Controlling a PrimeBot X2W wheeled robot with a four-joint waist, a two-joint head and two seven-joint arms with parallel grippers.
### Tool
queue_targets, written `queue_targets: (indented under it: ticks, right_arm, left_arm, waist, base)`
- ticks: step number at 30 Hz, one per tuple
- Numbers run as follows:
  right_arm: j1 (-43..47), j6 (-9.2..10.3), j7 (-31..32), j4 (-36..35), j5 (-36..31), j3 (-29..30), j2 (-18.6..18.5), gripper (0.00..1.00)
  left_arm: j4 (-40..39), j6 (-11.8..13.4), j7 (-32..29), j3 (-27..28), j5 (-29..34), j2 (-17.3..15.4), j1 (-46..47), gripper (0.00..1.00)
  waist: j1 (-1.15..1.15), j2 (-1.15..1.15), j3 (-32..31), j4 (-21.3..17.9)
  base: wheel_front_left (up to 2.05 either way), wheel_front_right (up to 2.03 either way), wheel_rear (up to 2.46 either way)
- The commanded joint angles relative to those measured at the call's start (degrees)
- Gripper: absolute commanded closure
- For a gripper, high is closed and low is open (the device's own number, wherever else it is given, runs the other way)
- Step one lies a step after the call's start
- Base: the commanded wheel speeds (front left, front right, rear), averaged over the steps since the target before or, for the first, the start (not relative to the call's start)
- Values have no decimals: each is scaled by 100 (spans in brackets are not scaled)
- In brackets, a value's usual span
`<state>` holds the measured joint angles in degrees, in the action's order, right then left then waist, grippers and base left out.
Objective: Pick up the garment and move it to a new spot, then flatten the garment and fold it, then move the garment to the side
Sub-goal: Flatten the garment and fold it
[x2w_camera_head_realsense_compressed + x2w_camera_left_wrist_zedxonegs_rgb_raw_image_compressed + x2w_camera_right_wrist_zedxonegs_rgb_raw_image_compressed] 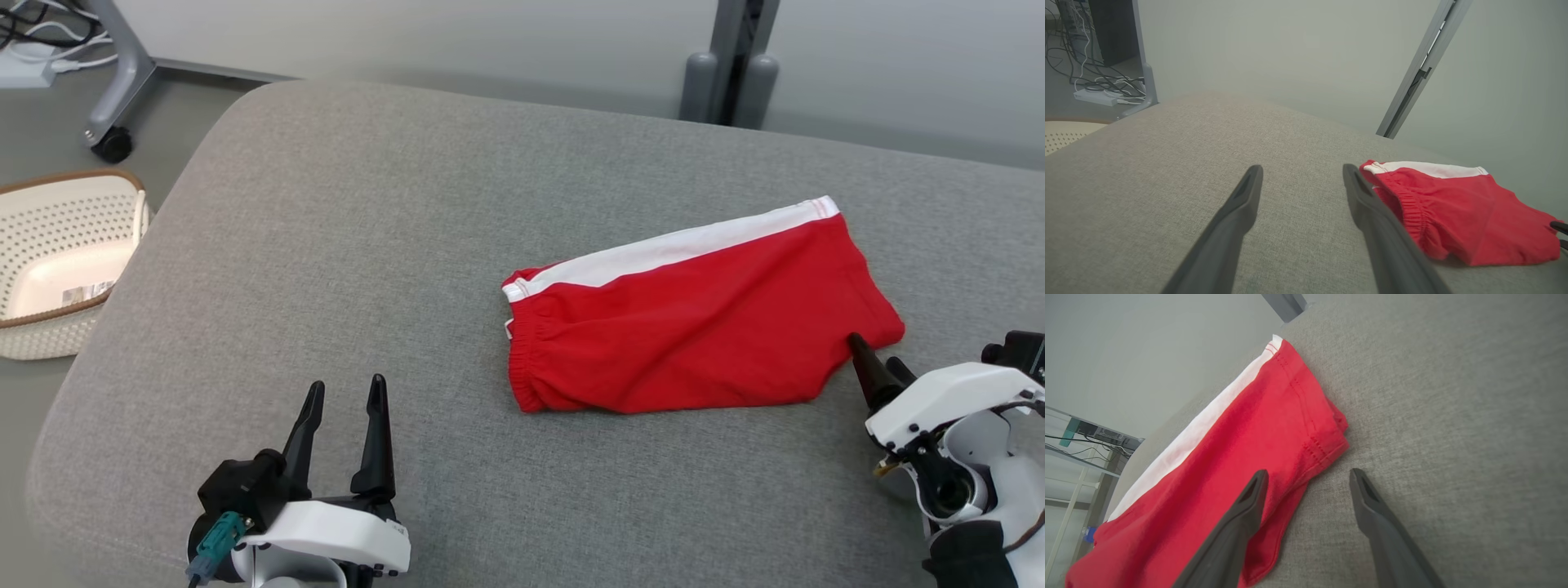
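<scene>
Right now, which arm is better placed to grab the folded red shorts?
Right, likely. The right gripper is open at the red shorts hem corner, one finger over fabric. The left gripper, also open, sits over bare cushion, apart from the waistband.

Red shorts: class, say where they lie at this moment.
In the head view, the shorts lie on the grey cushion, right of centre, their right end at the right gripper, apart from the left gripper.
</scene>
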<state>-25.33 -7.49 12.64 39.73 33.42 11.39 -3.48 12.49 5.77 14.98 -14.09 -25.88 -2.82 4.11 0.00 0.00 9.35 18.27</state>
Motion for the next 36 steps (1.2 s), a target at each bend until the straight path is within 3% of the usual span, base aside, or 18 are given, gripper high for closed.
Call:
queue_targets:
  ticks: [1,9,16,20,21,22,23,30,36]
  right_arm:
    - [-122,-1,45,110,-91,103,-2,0]
    - [-656,0,277,719,-374,580,49,0]
    - [-965,0,356,1024,-503,658,66,0]
    - [-1051,0,287,1139,-544,636,70,0]
    - [-1081,0,275,1154,-534,635,71,28]
    - [-1098,0,247,1171,-519,631,73,69]
    - [-1103,0,218,1182,-504,614,72,100]
    - [-1174,-1,9,1207,-325,542,62,100]
    - [-957,-1,-265,954,273,222,32,100]
  left_arm:
    - [-29,4,15,0,-60,-22,131,0]
    - [-90,78,15,-93,-144,-22,206,0]
    - [-102,101,15,-126,-208,-21,285,0]
    - [-24,105,15,-292,235,-20,386,0]
    - [-38,106,15,-290,169,-29,364,0]
    - [-52,117,15,-295,122,-28,348,0]
    - [-63,128,15,-301,87,-22,348,0]
    - [-47,157,15,-286,12,-20,340,0]
    - [29,88,15,-214,43,-21,261,0]
  waist:
    - [0,0,74,89]
    - [0,0,237,233]
    - [0,0,318,288]
    - [0,0,345,305]
    - [0,0,351,306]
    - [0,0,355,306]
    - [0,0,358,303]
    - [0,0,306,232]
    - [0,0,103,24]
  base:
    - [0,0,0]
    - [0,0,0]
    - [0,0,0]
    - [0,0,0]
    - [0,0,0]
    - [0,0,0]
    - [0,0,0]
    - [0,0,0]
    - [0,0,0]
